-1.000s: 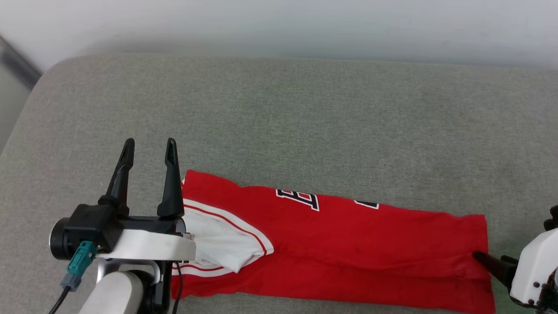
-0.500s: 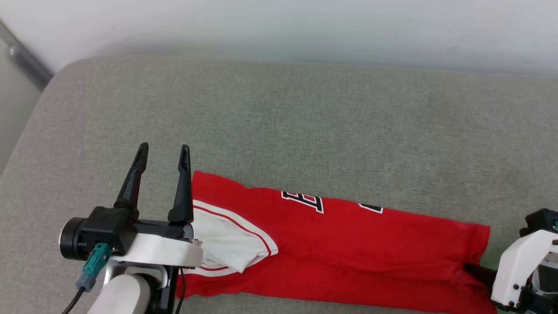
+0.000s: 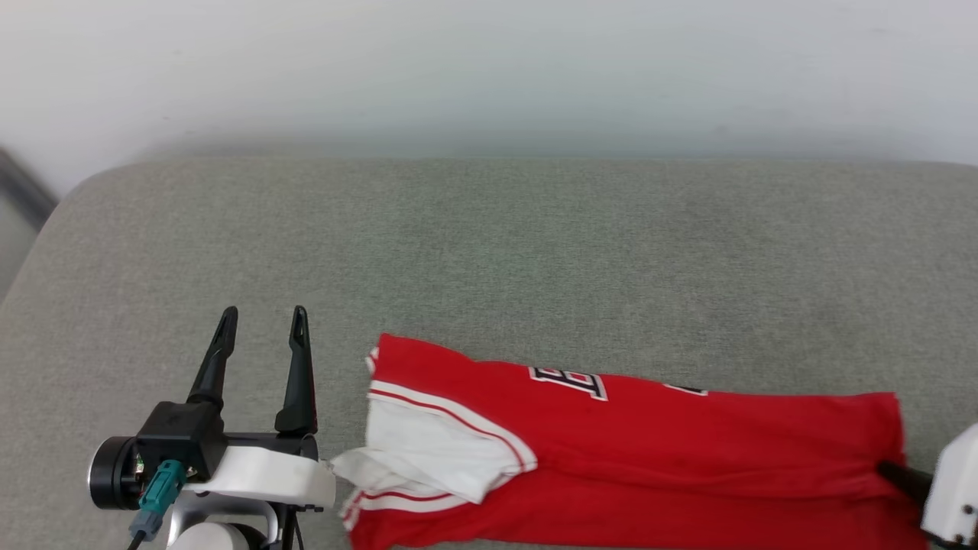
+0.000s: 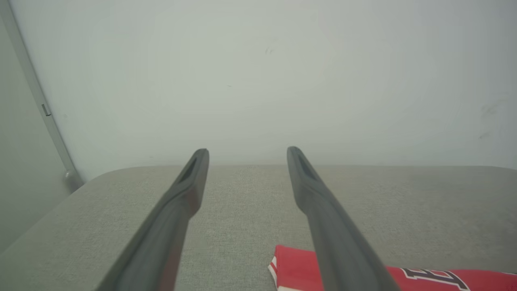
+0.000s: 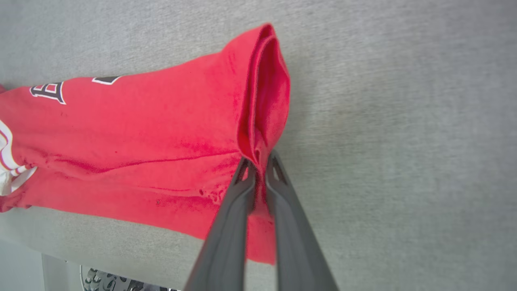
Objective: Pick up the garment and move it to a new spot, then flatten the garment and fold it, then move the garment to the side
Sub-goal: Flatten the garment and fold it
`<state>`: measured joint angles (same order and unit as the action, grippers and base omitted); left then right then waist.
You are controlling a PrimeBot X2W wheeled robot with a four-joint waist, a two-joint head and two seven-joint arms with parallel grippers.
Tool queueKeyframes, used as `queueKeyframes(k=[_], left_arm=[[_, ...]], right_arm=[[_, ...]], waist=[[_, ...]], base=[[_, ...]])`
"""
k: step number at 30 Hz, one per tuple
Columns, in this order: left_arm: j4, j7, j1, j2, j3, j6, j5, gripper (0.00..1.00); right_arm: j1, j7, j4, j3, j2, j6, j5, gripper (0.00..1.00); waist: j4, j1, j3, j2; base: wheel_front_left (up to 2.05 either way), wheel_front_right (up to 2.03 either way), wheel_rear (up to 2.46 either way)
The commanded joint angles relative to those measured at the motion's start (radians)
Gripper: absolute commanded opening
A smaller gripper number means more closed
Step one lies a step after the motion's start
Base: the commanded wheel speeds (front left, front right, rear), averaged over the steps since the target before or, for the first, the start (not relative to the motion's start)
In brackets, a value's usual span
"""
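The garment (image 3: pixel 672 451), red with a white striped-trim sleeve, lies folded into a long band on the grey padded surface (image 3: pixel 489 252) near its front edge. My right gripper (image 3: pixel 885 466) is shut on the garment's right-hand hem. In the right wrist view its fingertips pinch a raised fold of that red hem (image 5: pixel 262 101), with the right gripper (image 5: pixel 258 159) at the fold's base. My left gripper (image 3: pixel 261 315) stands open to the left of the garment, apart from it, with nothing between its fingers. In the left wrist view the left gripper (image 4: pixel 247 150) points at the wall, the garment's corner (image 4: pixel 295 262) low beside its right finger.
A pale wall (image 3: pixel 489 69) rises behind the padded surface. Beyond the surface's rounded left corner (image 3: pixel 69 206) stands an upright pale panel with a grey strip along its edge. Its front edge (image 5: pixel 101 246) runs just below the garment in the right wrist view.
My right gripper has shut on the garment's right hem. The garment has slid right, opening a gap from my left gripper. The head camera has also shifted.
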<state>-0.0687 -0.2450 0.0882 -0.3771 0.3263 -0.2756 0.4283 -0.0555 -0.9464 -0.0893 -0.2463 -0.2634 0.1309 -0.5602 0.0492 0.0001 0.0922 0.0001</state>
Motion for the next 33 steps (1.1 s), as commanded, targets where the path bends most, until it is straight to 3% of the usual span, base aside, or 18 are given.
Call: queueKeyframes(k=[1,9,18,22,26,33], left_arm=[[-0.009,0.002,-0.011,-0.005,0.000,-0.007,0.000,1.00],[-0.024,0.011,-0.017,-0.012,-0.001,-0.021,-0.002,1.00],[-0.024,0.011,-0.001,-0.006,0.009,-0.020,0.001,1.00],[-0.020,0.013,0.003,-0.002,0.016,-0.016,0.004,1.00],[-0.012,0.016,0.017,0.003,0.024,-0.008,0.008,1.00],[0.010,0.016,0.050,0.016,0.047,0.011,0.010,1.00]], right_arm=[[0.006,0.001,0.003,-0.034,-0.017,0.000,0.012,0.00],[-0.049,-0.032,0.008,-0.198,-0.023,0.000,0.018,0.00],[-0.148,-0.297,0.003,-0.309,0.183,0.000,-0.172,0.00],[-0.168,-0.366,-0.010,-0.311,0.210,0.000,-0.266,0.00],[-0.192,-0.369,-0.098,-0.232,0.215,0.000,-0.453,0.00],[-0.214,-0.235,-0.205,0.034,0.214,0.000,-0.670,0.00]], waist=[[-0.018,-0.0001,-0.006,-0.0001],[-0.049,-0.0001,0.002,-0.0001],[-0.046,-0.0001,0.011,-0.0001],[-0.034,-0.0001,0.013,-0.0001],[-0.020,-0.0001,0.023,-0.0001],[0.025,-0.0001,0.038,-0.0001]], base=[[0.00,0.00,0.00],[0.00,0.00,0.00],[0.00,0.00,0.00],[0.00,0.00,0.00],[0.00,0.00,0.00],[0.00,0.00,0.00]])
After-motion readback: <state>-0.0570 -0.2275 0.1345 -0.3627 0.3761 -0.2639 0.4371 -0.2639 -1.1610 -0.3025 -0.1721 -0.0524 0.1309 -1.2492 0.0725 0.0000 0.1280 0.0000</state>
